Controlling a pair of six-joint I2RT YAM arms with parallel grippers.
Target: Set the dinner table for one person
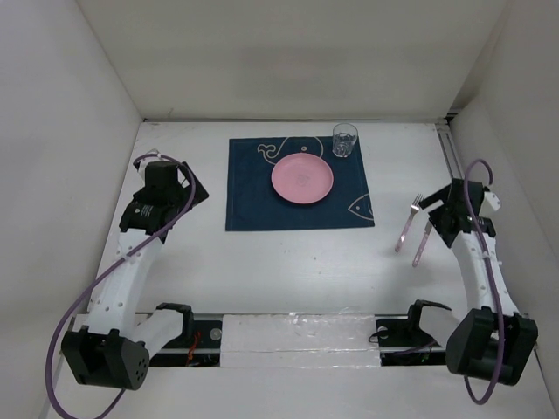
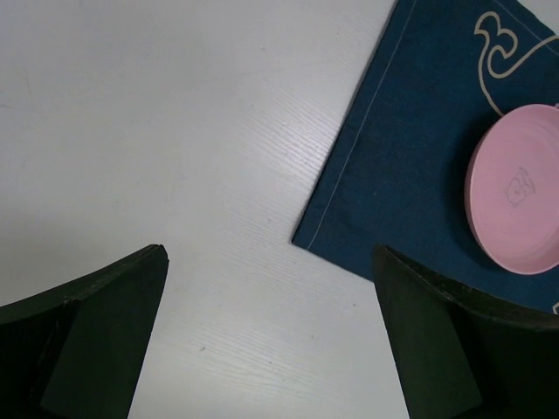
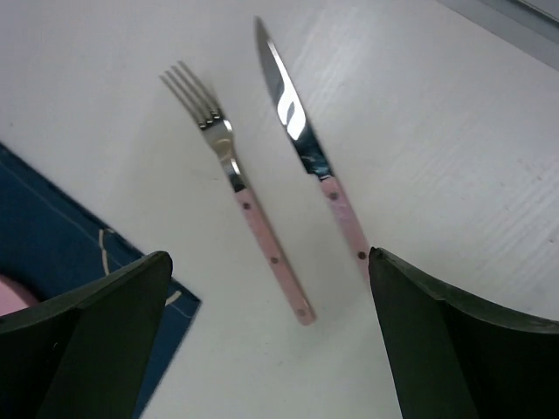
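- The large, matte white dinner table (image 1: 262, 279) lies flat beneath the navy blue cloth placemat (image 1: 253, 205), its long axis running left to right.
- Left gripper (image 2: 269, 253): jaws wide and empty, over bare table left of the placemat.
- Right gripper (image 3: 269, 255): jaws wide and empty, above the pink-handled metal fork (image 3: 253, 218) and knife (image 3: 310, 157) right of the placemat.

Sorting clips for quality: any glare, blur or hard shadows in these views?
Top external: soft, even light, only faint shadows on the white table. Right wrist: a bright glare patch on the knife blade, the fork clear. Left wrist: the placemat is sharp, the near fingers dark and featureless.
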